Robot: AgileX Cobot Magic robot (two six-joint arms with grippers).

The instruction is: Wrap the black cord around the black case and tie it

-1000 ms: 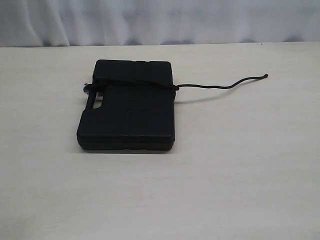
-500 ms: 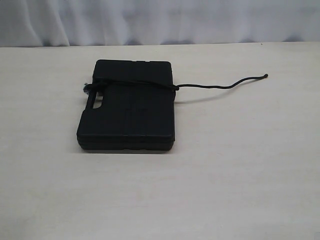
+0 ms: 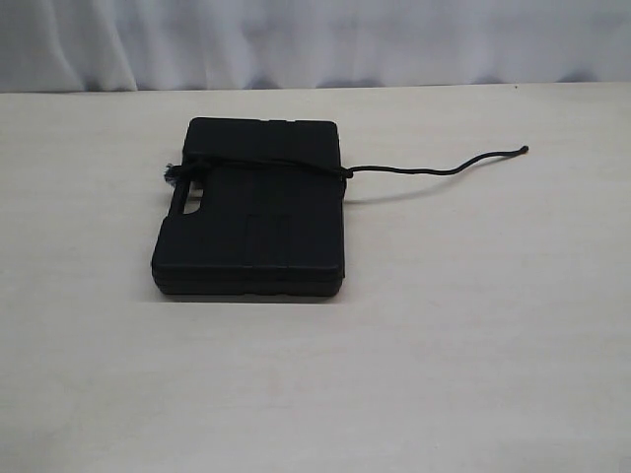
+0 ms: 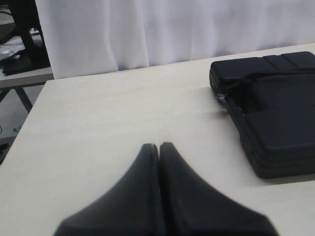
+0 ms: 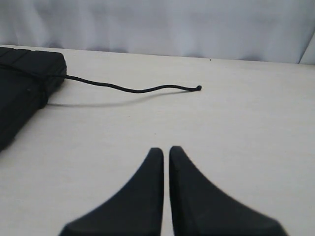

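- The black case (image 3: pixel 251 222) lies flat on the bench (image 3: pixel 444 355), left of centre in the exterior view. Its handle cut-out (image 3: pixel 187 202) faces the left arm's side.
- The black cord (image 3: pixel 434 171) crosses the lid of the case in one band near the far end, just beyond the handle cut-out. In that position the band bears on both long edges of the case, which should keep it from sliding along the lid.
- A frayed bunch (image 3: pixel 175 174) of the cord sits at the left edge of the case. A knot (image 3: pixel 344 172) sits at the right edge. The views do not show whether the knot is drawn tight.
- From the knot, the free length of cord runs to the right across the bench and ends well apart from the case. Nothing holds it.
- The left fingers (image 4: pixel 145 167) are pressed together and pinch nothing. They hang above bare bench, apart from the handle side of the case.
- The right fingers (image 5: pixel 155 169) are nearly shut, with a narrow gap between them, and pinch nothing. They hang above bare bench, near the free length of cord but clear of it.
- Judgement: the wrap and the tie appear to be done. Both arms stand clear of the case so that the tied cord is not disturbed.
- Caution: the long free length can snag on an arm that passes low over it.
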